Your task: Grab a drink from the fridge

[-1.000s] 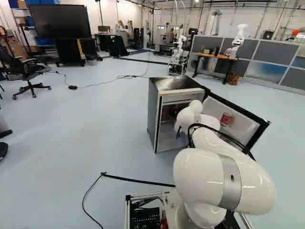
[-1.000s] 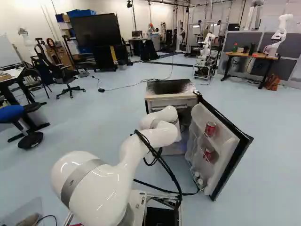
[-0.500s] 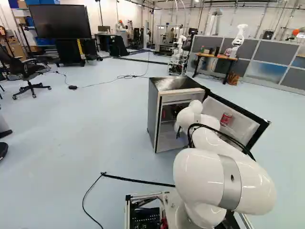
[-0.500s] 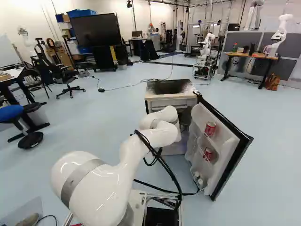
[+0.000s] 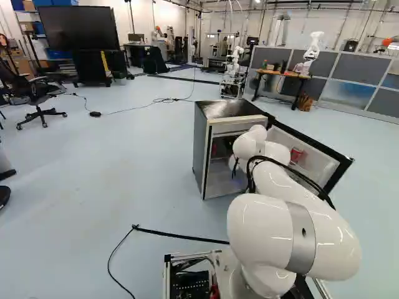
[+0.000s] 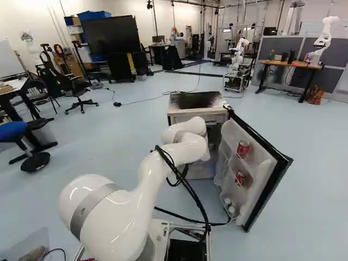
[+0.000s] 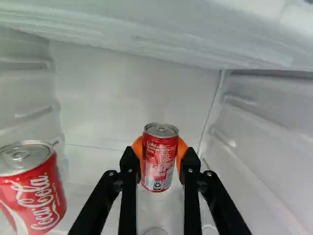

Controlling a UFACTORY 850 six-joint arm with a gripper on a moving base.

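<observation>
White robot arm point(image 6: 109, 217), rising from the foot of both base views, black cables point(image 6: 190, 190) along it, its far end inside a small open fridge point(image 5: 201, 149). The fridge door point(image 6: 258, 163) stands open at the right, holding an upper door can point(image 6: 243, 148) and a lower door can point(image 6: 241, 178), both red. In the wrist view, a second red can point(image 7: 36, 196) stands nearer the camera, beside the gripper point(image 7: 160, 152). Its 2 fingers are closed around 1 upright red drink can point(image 7: 160, 166), orange pads touching both sides, inside the fridge. Beyond the fridge, another robot point(image 6: 323, 41) stands by a wooden desk point(image 6: 291, 63).
</observation>
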